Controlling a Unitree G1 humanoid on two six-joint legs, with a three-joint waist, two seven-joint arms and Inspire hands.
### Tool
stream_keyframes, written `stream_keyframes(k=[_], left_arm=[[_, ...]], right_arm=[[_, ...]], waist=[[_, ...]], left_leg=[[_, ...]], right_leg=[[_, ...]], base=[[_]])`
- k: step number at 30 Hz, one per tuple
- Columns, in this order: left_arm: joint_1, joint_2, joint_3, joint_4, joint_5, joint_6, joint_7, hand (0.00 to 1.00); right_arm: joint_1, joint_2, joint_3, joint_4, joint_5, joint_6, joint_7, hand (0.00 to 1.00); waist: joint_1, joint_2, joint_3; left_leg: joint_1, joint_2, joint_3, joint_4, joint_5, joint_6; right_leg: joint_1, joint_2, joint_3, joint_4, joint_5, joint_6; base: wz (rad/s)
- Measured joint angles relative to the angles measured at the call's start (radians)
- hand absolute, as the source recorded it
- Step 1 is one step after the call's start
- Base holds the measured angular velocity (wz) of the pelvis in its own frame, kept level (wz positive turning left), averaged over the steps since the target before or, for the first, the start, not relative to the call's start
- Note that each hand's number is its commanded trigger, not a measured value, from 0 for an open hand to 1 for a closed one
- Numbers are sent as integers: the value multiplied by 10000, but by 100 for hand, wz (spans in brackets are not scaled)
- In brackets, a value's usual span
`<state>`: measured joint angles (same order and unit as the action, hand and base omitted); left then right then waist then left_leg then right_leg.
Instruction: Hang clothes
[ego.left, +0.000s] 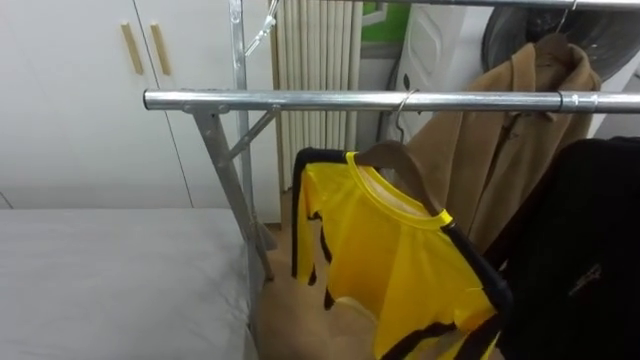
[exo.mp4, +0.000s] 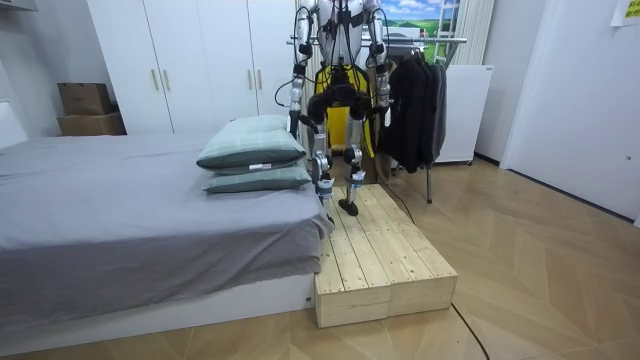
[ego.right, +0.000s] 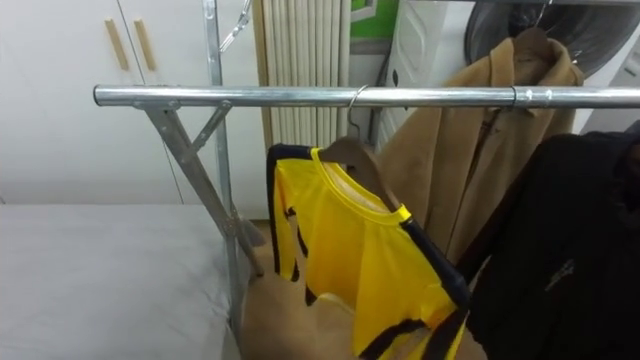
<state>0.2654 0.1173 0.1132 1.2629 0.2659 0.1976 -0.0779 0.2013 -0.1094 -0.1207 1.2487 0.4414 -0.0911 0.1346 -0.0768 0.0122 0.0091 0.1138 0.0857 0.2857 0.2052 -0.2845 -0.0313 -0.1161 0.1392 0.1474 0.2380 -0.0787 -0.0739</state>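
A yellow shirt (ego.left: 390, 260) with black trim hangs on a wooden hanger (ego.left: 398, 160). The hanger's wire hook sits over the metal rail (ego.left: 300, 100) that crosses the eye views. The shirt hangs tilted, with its lower edge toward the right. In the room view I stand on a wooden platform (exo.mp4: 380, 260), facing the clothes rack. Both arms hang down at my sides. My left hand (exo.mp4: 296, 122) and right hand (exo.mp4: 384, 104) are low and away from the shirt. They are too small in that view to read.
A tan coat (ego.left: 500, 130) hangs on a rail behind, and a black garment (ego.left: 580, 250) hangs close on the right. The rack's slanted leg (ego.left: 225, 170) stands to the left of the shirt. A grey bed (ego.left: 110, 280) lies at lower left, with white wardrobes (ego.left: 80, 100) behind it.
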Motion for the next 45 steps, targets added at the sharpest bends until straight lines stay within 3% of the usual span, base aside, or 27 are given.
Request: stream_keyframes(k=[4, 15, 30, 36, 41, 45], left_arm=[[-80, -46, -211, 26, -4, 1, 0, 0], [-208, -96, -401, 170, -21, 3, 0, 0], [-244, -65, -395, 155, -10, 5, 0, 0], [-312, -53, -375, 145, -29, -73, 31, 0], [-453, -5, -379, 130, -249, -307, 39, 0], [-607, -6, -379, 9, -396, -533, 40, 0]], right_arm=[[-166, -46, 17, 376, 267, 199, 1, 0], [-217, -92, 218, 368, 475, 281, -27, 0], [-433, -209, 549, 296, -18, 276, -227, 0], [-624, -301, 600, 314, -538, 278, -216, 0], [-693, -478, 802, 293, -705, 283, -194, 0], [-728, -542, 816, 303, -992, 283, -237, 0]], waist=[[-10, 15, 10], [-16, -8, 8], [62, 6, 42], [128, 30, 59], [491, 100, 52], [543, 140, 40]], left_leg=[[16, -75, -212, -7, 19, 34], [27, -127, -347, 10, -19, 118], [130, -98, -529, 36, -23, 100], [22, -71, -923, 32, -31, 68], [-368, -45, -1379, 390, -32, -29], [-705, 15, -1469, 802, 24, -125]], right_leg=[[56, -109, -154, 7, -49, 55], [117, -166, -301, -8, -93, 112], [177, -180, -527, 226, -337, 26], [252, -266, -997, 212, -464, -60], [94, -409, -1538, 416, -721, -170], [365, -738, -2545, 350, -924, -255]], base=[[13], [4], [4], [20], [34], [76]])
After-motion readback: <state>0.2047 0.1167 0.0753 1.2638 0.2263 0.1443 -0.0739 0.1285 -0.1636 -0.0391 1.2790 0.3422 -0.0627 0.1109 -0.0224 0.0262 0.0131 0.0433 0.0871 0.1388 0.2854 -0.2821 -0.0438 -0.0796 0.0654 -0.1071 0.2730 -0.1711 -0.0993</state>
